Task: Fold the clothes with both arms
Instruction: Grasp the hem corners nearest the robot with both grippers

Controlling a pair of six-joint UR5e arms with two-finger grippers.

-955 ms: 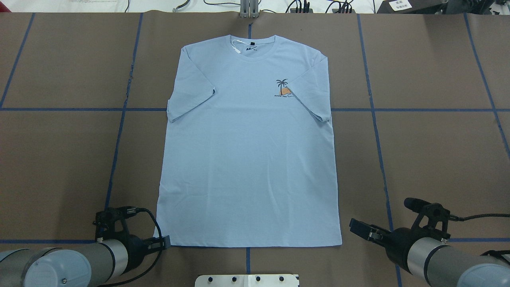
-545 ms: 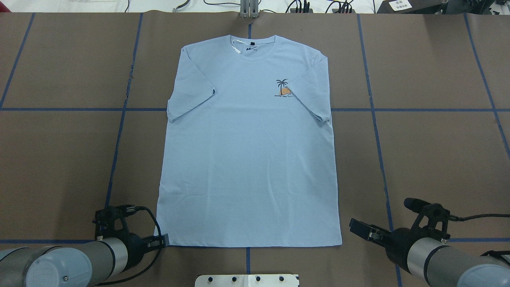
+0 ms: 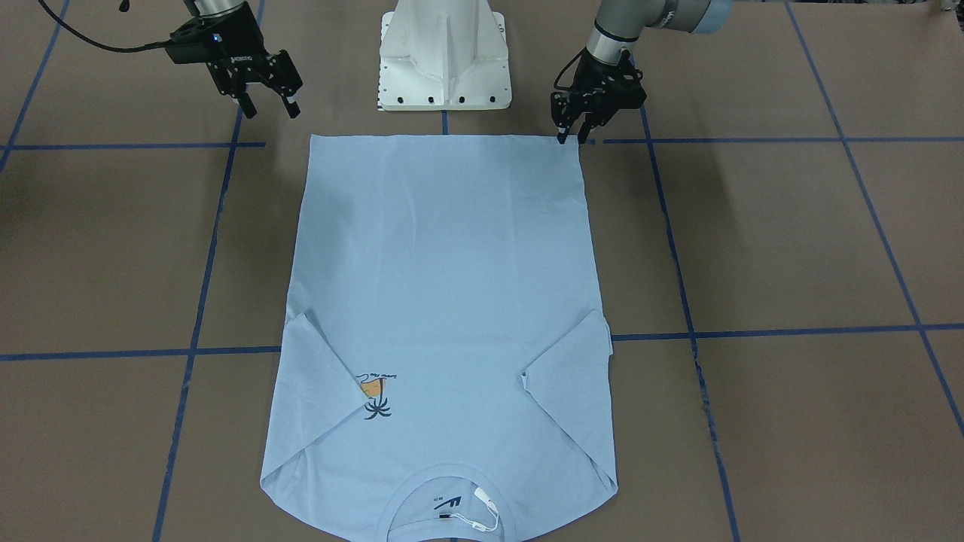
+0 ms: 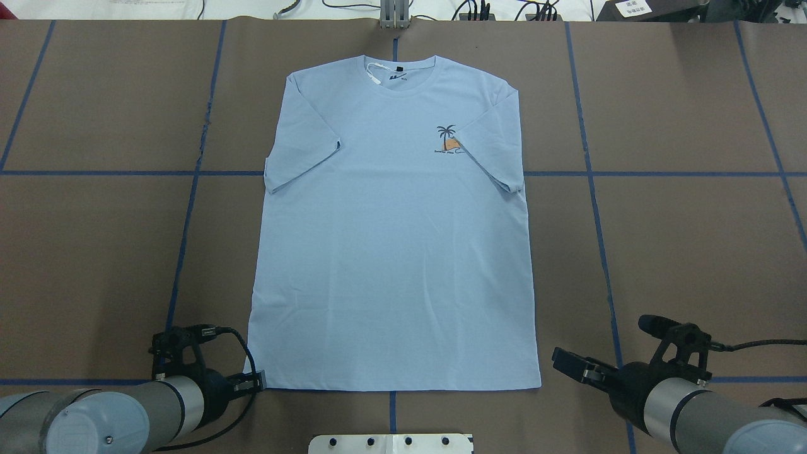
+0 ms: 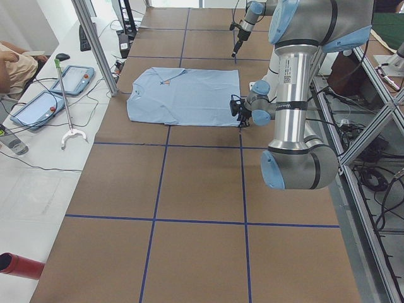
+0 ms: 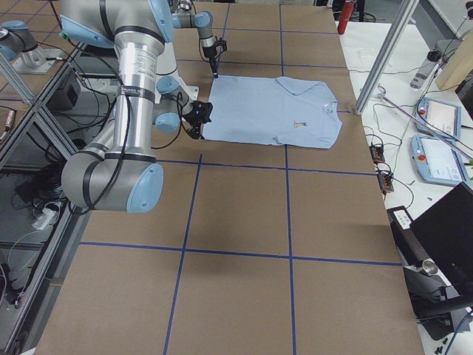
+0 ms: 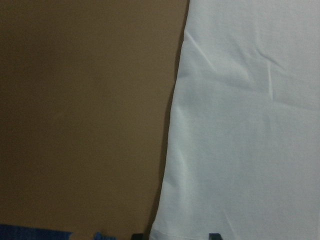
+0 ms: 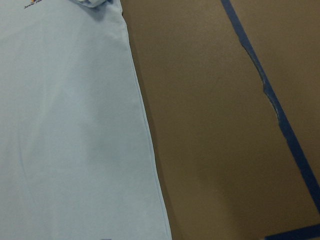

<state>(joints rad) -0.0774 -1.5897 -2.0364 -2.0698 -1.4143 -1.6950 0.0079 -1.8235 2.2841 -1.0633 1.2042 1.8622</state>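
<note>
Along the near hem of the light blue T-shirt, the left fingers stand slightly parted astride one corner, the cloth's edge between them but not clamped. The right fingers hang spread wide and empty just off the hem's other corner. The T-shirt lies flat and face up on the brown worktop, both sleeves folded in over its chest, with the palm-tree print, round collar and white tag at its far end.

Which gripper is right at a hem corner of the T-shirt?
The left gripper: its fingers sit at the T-shirt corner; the right gripper hangs clear of it.
</note>
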